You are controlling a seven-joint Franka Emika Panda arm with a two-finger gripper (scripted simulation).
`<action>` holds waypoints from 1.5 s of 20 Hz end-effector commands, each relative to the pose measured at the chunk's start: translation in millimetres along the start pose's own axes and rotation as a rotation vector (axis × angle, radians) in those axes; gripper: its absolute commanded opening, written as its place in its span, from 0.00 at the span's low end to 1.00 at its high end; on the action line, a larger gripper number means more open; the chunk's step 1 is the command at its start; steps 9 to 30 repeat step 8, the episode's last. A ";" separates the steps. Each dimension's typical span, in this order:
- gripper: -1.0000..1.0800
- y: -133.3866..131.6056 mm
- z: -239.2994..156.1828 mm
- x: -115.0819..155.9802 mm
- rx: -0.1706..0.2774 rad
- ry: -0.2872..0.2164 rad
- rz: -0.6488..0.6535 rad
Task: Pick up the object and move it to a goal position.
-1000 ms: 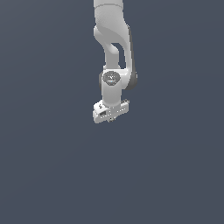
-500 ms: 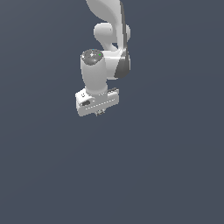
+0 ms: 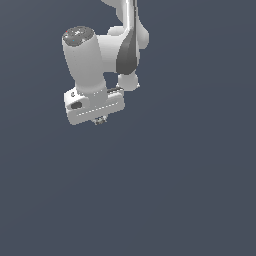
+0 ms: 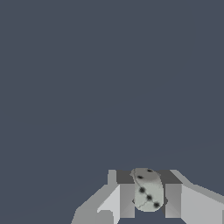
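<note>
Pinching a pale dotted die [image 4: 147, 192] between both fingers [image 4: 127, 199], white gripper [image 3: 100, 120] held aloft against the plain grey-blue backdrop, arm [image 3: 87, 60] above it

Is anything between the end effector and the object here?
No. In the wrist view the object already sits between the end effector fingers, pressed from both sides. No goal marker is visible.

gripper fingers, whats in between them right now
A small pale object with dark dots sits clamped between the gripper fingers. Its sides against the pads are covered. Behind it, only plain dark grey background shows.
</note>
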State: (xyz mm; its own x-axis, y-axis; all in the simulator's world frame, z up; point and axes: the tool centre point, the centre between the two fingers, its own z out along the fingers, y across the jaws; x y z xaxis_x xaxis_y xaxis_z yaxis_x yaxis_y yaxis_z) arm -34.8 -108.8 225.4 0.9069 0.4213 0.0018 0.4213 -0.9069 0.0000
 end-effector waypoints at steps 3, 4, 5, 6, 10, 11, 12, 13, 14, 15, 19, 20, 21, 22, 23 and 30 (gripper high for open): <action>0.00 11.8 -16.0 0.0 0.000 -0.002 -0.001; 0.00 13.4 -18.1 0.1 0.000 -0.002 -0.001; 0.00 14.6 -19.6 0.2 0.000 -0.002 -0.001; 0.00 15.5 -20.7 0.3 0.000 -0.002 -0.001; 0.00 16.2 -21.6 0.4 0.000 -0.002 -0.001; 0.00 16.2 -21.6 0.4 0.000 -0.002 -0.001; 0.00 16.2 -21.6 0.4 0.000 -0.002 -0.001; 0.00 16.2 -21.6 0.4 0.000 -0.002 -0.001; 0.00 16.2 -21.6 0.4 0.000 -0.002 -0.001; 0.00 16.2 -21.6 0.4 0.000 -0.002 -0.001; 0.00 16.2 -21.6 0.4 0.000 -0.002 -0.001; 0.00 16.2 -21.6 0.4 0.000 -0.002 -0.001; 0.00 16.2 -21.6 0.4 0.000 -0.002 -0.001; 0.00 16.2 -21.6 0.4 0.000 -0.002 -0.001; 0.00 16.2 -21.6 0.4 0.000 -0.002 -0.001; 0.00 16.2 -21.6 0.4 0.000 -0.002 -0.001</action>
